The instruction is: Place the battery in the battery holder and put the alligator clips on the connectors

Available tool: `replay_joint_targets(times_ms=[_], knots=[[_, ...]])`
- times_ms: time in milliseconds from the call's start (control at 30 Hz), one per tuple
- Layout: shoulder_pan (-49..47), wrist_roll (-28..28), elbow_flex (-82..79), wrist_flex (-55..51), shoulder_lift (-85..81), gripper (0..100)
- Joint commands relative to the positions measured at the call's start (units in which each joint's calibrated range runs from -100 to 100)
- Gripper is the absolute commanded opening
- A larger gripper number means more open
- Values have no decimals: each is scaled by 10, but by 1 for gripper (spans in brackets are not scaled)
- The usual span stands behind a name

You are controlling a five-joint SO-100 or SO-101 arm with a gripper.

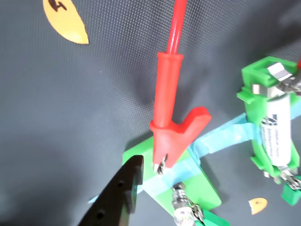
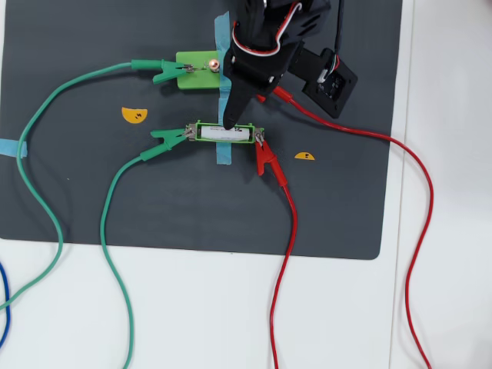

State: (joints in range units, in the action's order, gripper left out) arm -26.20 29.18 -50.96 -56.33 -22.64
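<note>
A dark grey mat [image 2: 92, 200] with a fine woven grain covers most of the white counter [image 2: 453, 231]. In the middle of it sits the battery holder [image 2: 201, 132], a narrow bright green plastic frame taped down with pale blue tape [image 2: 224, 156], and the battery [image 1: 277, 136], a smooth white cylinder with dark print, lies inside it. A green-sleeved alligator clip [image 2: 167, 137] bites the holder's left end in the overhead view, and a red-sleeved alligator clip [image 2: 266, 159] bites its right end. Above it is a wider solid green plate [image 2: 192, 80] with a coppery screw post [image 2: 213, 64]; another green clip [image 2: 165, 71] grips its left side. In the wrist view a second red clip [image 1: 171, 136], rubbery and flared, has its toothed metal jaws at the plate's edge. Only one matte black finger [image 1: 120, 193] of the pincer [image 2: 231, 115] shows there, and I cannot tell whether it is open or closed; nothing is seen in it. Orange half-disc stickers [image 2: 134, 114] dot the mat
</note>
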Motion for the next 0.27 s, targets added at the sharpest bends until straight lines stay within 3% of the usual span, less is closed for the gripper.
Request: replay_joint_targets(times_ms=[0, 133, 233], knots=[[-4, -19, 0, -18, -57, 36], [4, -53, -4, -18, -89, 36], [40, -137, -63, -9, -205, 36]])
